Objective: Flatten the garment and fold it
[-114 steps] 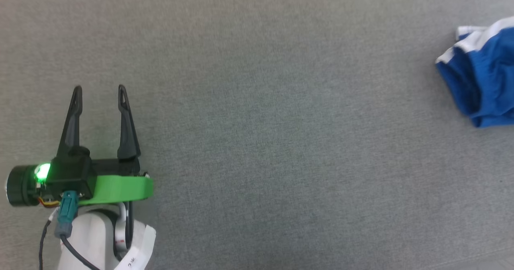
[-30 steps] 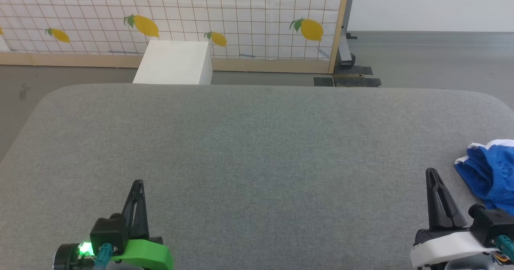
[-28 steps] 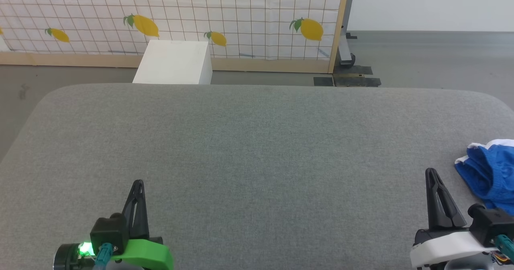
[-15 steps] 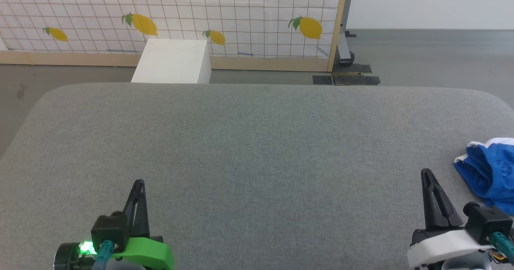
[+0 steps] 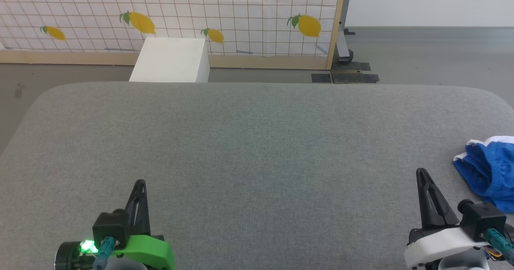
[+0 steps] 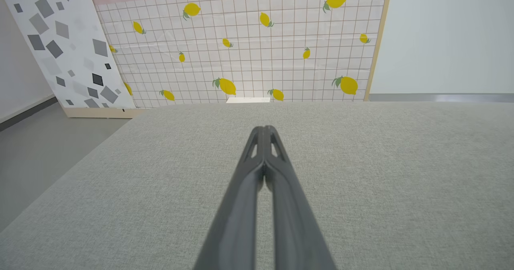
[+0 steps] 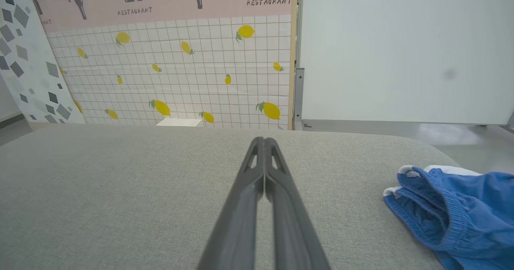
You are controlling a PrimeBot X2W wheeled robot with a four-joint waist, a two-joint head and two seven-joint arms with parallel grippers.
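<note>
The garment (image 5: 492, 169) is a crumpled heap of royal-blue fabric with white trim, lying at the right edge of the grey padded table (image 5: 257, 149). In the right wrist view the garment (image 7: 457, 213) lies to the right of my fingers, apart from them. My right gripper (image 5: 420, 173) is shut and empty, hovering at the lower right just left of the heap; its tips (image 7: 263, 141) meet. Over bare table at the lower left hovers my left gripper (image 5: 140, 183), shut with nothing in it, fingers pressed together (image 6: 264, 130).
A white box (image 5: 170, 60) stands on the floor beyond the table's far edge. Behind it is a lemon-print grid panel (image 5: 168, 17) with a wooden frame, and a metal stand foot (image 5: 345, 75) at its right end. A grey-patterned panel (image 6: 60, 41) leans at far left.
The head camera has tilted up from a close look at the table to a wide one, then drifted slightly. The left gripper, open at first, is now shut. The garment has not moved.
</note>
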